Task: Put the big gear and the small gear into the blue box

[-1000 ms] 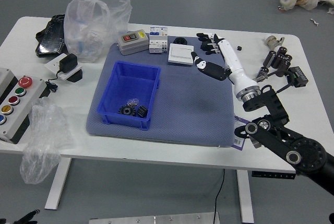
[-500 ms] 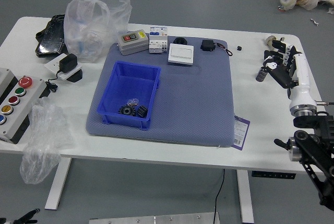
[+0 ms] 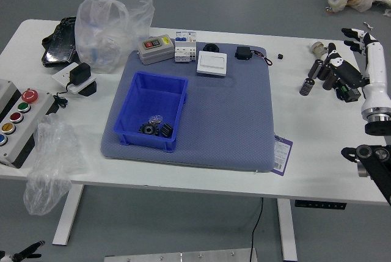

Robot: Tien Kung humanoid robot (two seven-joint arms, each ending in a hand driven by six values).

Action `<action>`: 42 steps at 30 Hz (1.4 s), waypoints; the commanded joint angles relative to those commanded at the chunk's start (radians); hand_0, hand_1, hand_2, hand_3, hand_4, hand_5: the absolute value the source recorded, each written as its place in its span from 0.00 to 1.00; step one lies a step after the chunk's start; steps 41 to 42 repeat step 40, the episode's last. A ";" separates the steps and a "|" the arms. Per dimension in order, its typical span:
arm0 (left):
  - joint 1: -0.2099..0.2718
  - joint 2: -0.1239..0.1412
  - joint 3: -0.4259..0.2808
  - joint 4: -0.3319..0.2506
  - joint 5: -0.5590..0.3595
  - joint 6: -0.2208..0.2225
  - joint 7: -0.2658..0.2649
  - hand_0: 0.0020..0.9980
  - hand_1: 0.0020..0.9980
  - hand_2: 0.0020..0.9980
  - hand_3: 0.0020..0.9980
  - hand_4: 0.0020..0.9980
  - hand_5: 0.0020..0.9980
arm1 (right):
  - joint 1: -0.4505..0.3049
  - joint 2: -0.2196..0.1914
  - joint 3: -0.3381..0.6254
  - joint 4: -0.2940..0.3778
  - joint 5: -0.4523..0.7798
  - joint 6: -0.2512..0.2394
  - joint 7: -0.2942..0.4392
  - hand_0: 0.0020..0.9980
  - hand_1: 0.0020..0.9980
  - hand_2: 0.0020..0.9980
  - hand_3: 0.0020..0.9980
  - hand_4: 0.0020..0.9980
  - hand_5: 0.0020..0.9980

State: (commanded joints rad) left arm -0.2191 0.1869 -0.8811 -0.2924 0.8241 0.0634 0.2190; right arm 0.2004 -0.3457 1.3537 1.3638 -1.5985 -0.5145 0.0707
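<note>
1. Left hand (image 3: 24,253): one, black, nearest me, in the lower left corner; resting, I judge, with its grip unreadable from here.
2. Card (image 3: 281,155): one, purple-edged, nearside and left of the right hand (image 3: 374,60) and its fingers; fully exposed now that my arm has swung off it.
3. Big gear (image 3: 148,129) and small gear (image 3: 167,130): two, dark, side by side in the near end of the blue box, well left of the right fingers. Unmoved through my withdrawal. I assign the sizes by eye.
4. Blue box (image 3: 141,79): one, on the mat, far to the left of those fingers; position unchanged.
5. Mat (image 3: 229,112): one, grey-blue, left of the fingers, which no longer hang over it.
6. Dark cylinder (image 3: 307,87): one of a dark group at the right of the table, just left of the fingers; contact with the group I cannot tell.
7. Right hand: one, drawn out to the right edge since a second ago, fingers apart, nothing held. I read this as a retreat after the placing; both gears being boxed, I judge the task complete, with only a clear withdrawal left.
8. Corded black block (image 3: 243,52): one, left of the fingers, at the mat's far edge; uncovered as they left.
</note>
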 joint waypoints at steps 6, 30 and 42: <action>-0.010 0.008 -0.006 0.001 0.013 -0.004 0.003 0.66 0.48 0.51 0.72 0.74 0.67 | -0.012 -0.001 0.074 -0.005 -0.156 -0.004 -0.032 0.81 0.85 0.82 0.74 0.65 0.37; -0.015 0.027 -0.018 0.002 0.031 -0.031 0.036 0.65 0.29 0.35 0.71 0.73 0.64 | -0.044 0.005 0.126 -0.035 -0.036 -0.035 0.049 0.75 0.80 0.79 0.73 0.48 0.32; -0.001 0.022 -0.003 0.004 0.000 -0.026 0.027 0.64 0.26 0.32 0.71 0.73 0.64 | -0.040 0.013 0.110 -0.059 0.186 -0.048 0.120 0.74 0.79 0.77 0.73 0.45 0.30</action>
